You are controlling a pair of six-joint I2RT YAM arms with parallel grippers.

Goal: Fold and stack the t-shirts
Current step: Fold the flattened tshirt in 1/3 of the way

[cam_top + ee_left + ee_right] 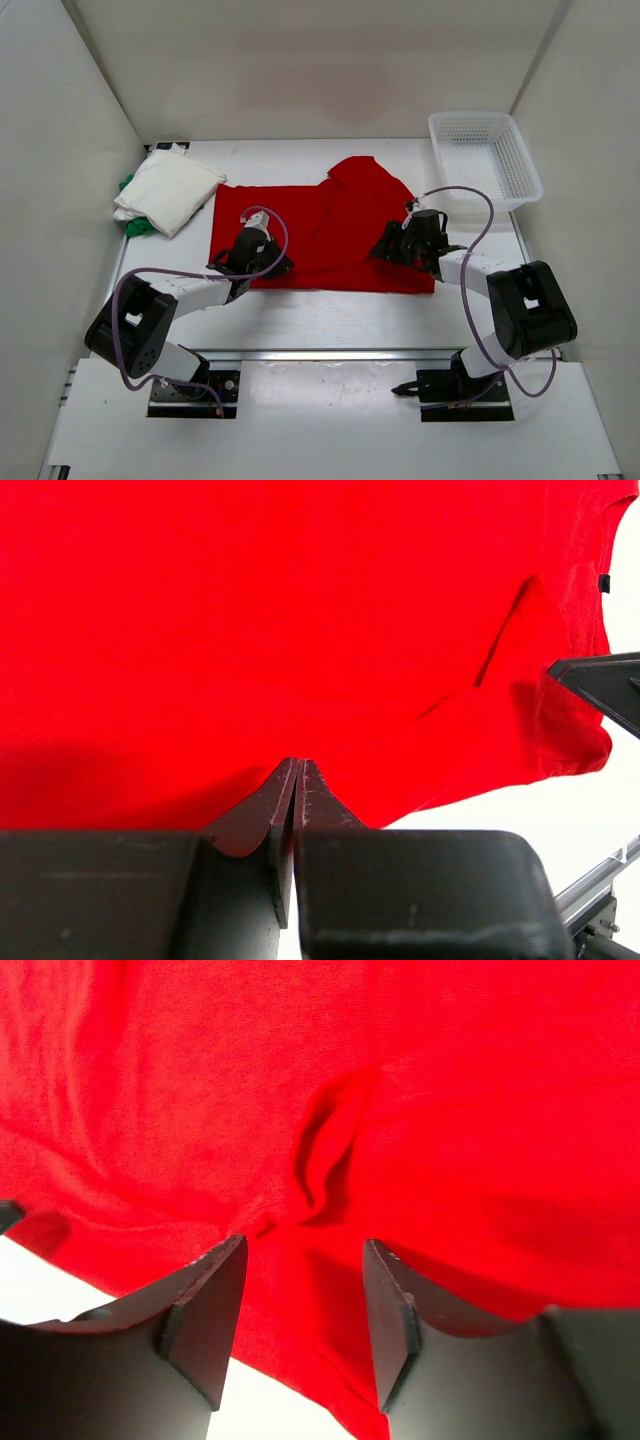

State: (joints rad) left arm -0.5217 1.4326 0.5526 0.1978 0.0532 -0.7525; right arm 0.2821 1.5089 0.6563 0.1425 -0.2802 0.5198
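The red t-shirt [330,225] lies spread across the middle of the table, with one part folded over at its far right. My left gripper [275,265] sits at its near left edge. In the left wrist view the jaws [297,763] are pressed together on the red cloth [300,610], and a crease runs away from the tips. My right gripper [390,247] is at the shirt's near right corner. It stands open [304,1243] over the red cloth [450,1110], with a small pucker just ahead of the fingers. The folded white t-shirt [170,190] lies on the green t-shirt [137,227] at the far left.
A white mesh basket [485,155] stands at the far right corner, and white walls close in the table on three sides. A strip of bare table [330,320] runs between the shirt's near edge and the arm bases.
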